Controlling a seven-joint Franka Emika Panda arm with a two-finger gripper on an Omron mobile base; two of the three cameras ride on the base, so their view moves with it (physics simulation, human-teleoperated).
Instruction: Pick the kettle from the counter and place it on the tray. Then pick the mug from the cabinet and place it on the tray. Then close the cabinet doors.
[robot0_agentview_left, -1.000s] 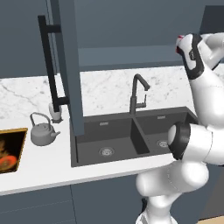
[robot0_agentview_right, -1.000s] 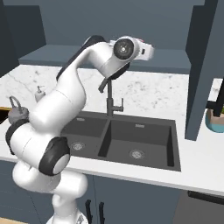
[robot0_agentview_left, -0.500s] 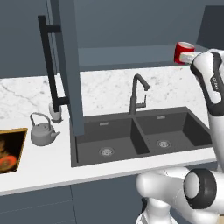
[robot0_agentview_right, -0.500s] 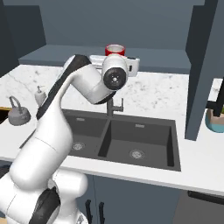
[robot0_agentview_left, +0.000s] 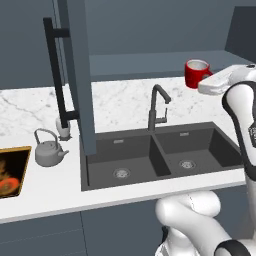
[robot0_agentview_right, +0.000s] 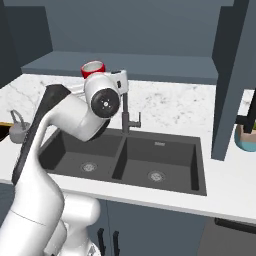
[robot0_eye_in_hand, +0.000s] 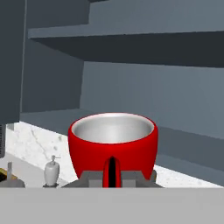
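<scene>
My gripper (robot0_eye_in_hand: 112, 176) is shut on the handle of the red mug (robot0_eye_in_hand: 112, 142), which stays upright and shows its white inside. The mug (robot0_agentview_left: 196, 73) hangs in the air in front of the open cabinet's shelf (robot0_agentview_left: 150, 62), above the back of the counter (robot0_agentview_left: 120, 97); the right base view also has the mug (robot0_agentview_right: 93, 69) over my white wrist. The grey kettle (robot0_agentview_left: 47, 150) stands on the counter at the left, just right of the tray (robot0_agentview_left: 11, 172), not on it. One cabinet door (robot0_agentview_left: 75, 75) stands open with its black bar handle (robot0_agentview_left: 56, 70).
A black double sink (robot0_agentview_left: 160, 155) with a dark faucet (robot0_agentview_left: 156, 107) lies below the mug. A small white soap dispenser (robot0_agentview_left: 63, 129) stands behind the kettle. The other open door (robot0_agentview_right: 235, 75) hangs at the right, with a teal pot (robot0_agentview_right: 246, 137) beneath it.
The arm has swung left, carrying the mug leftward and slightly down, away from the cabinet's right side. The kettle, tray and doors have not moved.
</scene>
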